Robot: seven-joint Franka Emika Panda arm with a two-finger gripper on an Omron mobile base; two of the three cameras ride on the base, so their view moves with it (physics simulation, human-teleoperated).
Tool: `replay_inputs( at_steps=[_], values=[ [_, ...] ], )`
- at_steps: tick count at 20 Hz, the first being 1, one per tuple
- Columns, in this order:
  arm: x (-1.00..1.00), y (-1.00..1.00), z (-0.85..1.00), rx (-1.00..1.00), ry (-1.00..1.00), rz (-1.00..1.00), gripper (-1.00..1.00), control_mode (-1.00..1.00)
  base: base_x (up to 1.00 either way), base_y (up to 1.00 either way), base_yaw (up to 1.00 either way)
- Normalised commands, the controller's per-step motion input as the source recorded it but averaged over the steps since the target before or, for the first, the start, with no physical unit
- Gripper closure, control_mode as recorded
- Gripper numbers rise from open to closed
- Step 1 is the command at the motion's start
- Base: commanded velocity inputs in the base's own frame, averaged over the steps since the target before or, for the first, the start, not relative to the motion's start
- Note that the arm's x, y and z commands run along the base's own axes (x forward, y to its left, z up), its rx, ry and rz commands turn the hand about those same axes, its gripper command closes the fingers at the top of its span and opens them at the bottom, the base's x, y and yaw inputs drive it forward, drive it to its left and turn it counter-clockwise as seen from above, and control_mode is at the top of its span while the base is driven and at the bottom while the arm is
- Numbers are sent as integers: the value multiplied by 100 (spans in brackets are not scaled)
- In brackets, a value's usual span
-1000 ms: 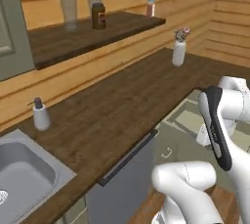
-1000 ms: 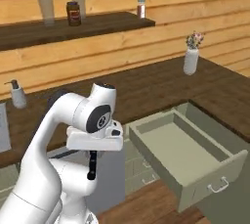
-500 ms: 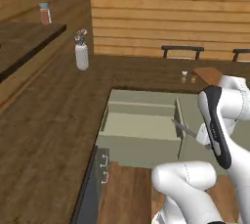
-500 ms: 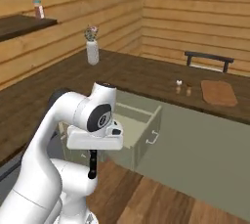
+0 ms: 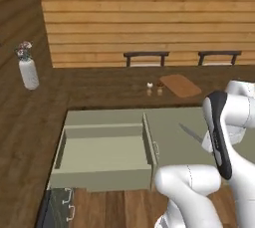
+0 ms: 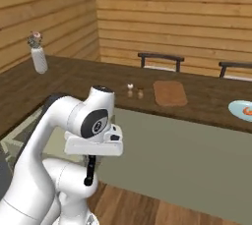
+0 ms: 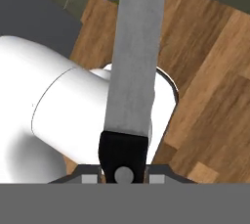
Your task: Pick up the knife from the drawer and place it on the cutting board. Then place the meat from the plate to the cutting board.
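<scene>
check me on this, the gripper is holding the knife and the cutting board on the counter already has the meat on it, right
Not quite. The gripper is shut on the knife, as the hand view shows, but the cutting board on the counter is bare. In the right base view the meat still lies on the plate, off to the board's right.

Dark wooden countertop (image 5: 99, 90) runs along plank wall. White vase (image 5: 28, 73) with flowers stands upright at far left. Two small shakers (image 5: 154, 89) stand side by side, near middle of counter. Drawer (image 5: 102, 150) — pulled open, grey-green inside. Two dark chair backs (image 5: 146, 57) behind counter.
</scene>
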Motion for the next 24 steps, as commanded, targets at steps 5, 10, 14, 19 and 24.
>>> replay_inputs(
  at_steps=[5,10,14,19,24],
  values=[
    [0,0,0,0,0,0,100,100,62,-100,3],
    [0,0,0,0,0,0,100,100,67,-81,-2],
    [0,0,0,0,0,0,100,100,65,-33,-21],
    [0,0,0,0,0,0,100,100,41,-30,-28],
    [0,0,0,0,0,0,100,100,18,-71,-19]
  ],
)
